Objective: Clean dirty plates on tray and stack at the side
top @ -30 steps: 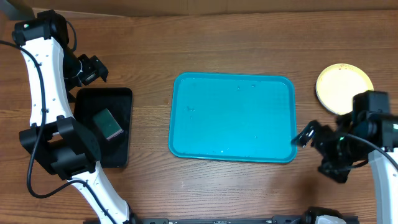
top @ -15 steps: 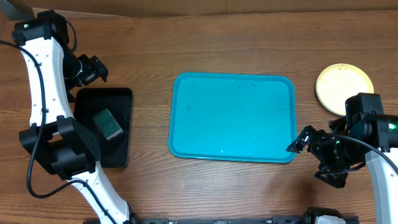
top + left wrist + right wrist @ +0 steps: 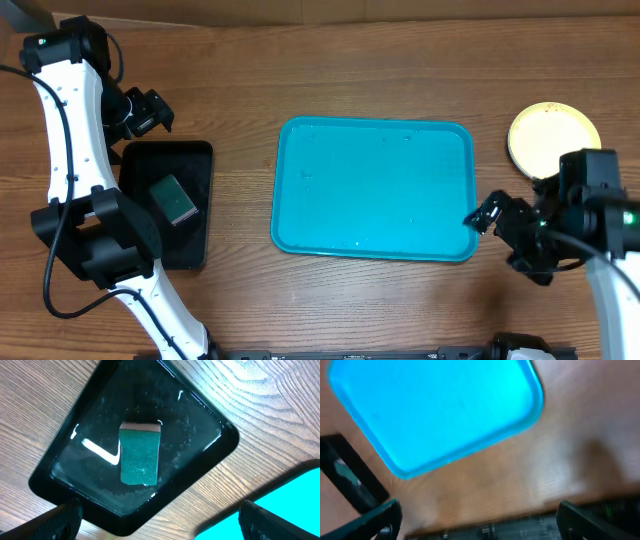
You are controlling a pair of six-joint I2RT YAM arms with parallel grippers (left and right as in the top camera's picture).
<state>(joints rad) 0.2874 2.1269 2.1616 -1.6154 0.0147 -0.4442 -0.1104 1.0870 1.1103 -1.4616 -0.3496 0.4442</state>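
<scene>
Turquoise tray [image 3: 373,188] lies bare of plates at mid-table, while a yellowish plate [image 3: 553,140] sits near the right edge; whether others lie stacked beneath it cannot be told. The right gripper [image 3: 508,238] hangs with jaws spread and empty, just beside the tray's near right corner. The left gripper [image 3: 148,110], likewise apart and empty, hovers by the black tray [image 3: 195,165] holding a green sponge [image 3: 173,198]. A careless swing of the right arm could shove the tray or clip the plate.
</scene>
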